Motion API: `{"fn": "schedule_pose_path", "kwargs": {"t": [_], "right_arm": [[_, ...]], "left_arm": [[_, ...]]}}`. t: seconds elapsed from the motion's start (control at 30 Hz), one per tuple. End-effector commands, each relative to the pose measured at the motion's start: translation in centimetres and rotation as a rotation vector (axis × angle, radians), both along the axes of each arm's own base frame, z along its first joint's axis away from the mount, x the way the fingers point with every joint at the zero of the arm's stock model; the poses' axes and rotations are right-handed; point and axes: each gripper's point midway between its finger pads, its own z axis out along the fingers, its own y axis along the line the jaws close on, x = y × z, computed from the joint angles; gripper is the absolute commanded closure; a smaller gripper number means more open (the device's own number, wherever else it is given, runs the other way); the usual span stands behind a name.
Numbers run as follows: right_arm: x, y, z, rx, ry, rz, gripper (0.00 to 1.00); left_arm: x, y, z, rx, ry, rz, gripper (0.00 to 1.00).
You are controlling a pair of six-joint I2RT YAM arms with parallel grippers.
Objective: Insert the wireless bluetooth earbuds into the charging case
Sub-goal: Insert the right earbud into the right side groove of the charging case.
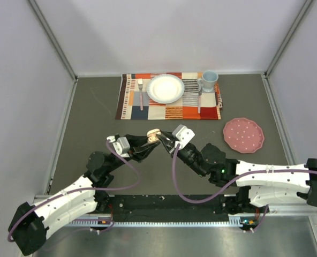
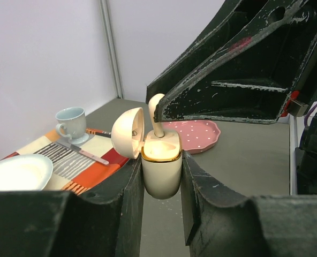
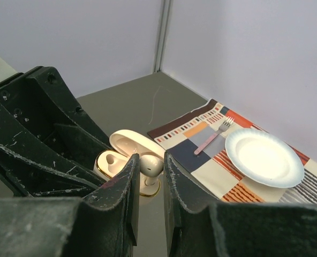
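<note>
Lower end of earbud [image 2: 157, 119] hidden inside case [image 2: 161, 172].

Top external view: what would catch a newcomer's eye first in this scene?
At the centre of the table, the left jaws are shut on an open cream charging case, and the right jaws hold a cream earbud at its slot. Behind, a bright patchwork placemat carries a white plate, and a pink dotted plate lies at the right.
</note>
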Motion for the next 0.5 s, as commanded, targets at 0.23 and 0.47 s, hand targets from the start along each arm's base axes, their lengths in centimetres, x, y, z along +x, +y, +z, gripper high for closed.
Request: {"fn": "schedule_pose_path", "kwargs": {"t": [0.23, 0.47], "right_arm": [[-1.44, 0.57, -0.46, -0.045, 0.007, 0.078, 1.00], [-1.61, 0.64, -1.00, -0.069, 0.014, 0.089, 1.00]], "left_arm": [[-0.62, 0.97, 3.11, -0.093, -0.093, 0.019, 1.00], [-0.63, 1.01, 3.19, -0.096, -0.094, 0.020, 1.00]]}}
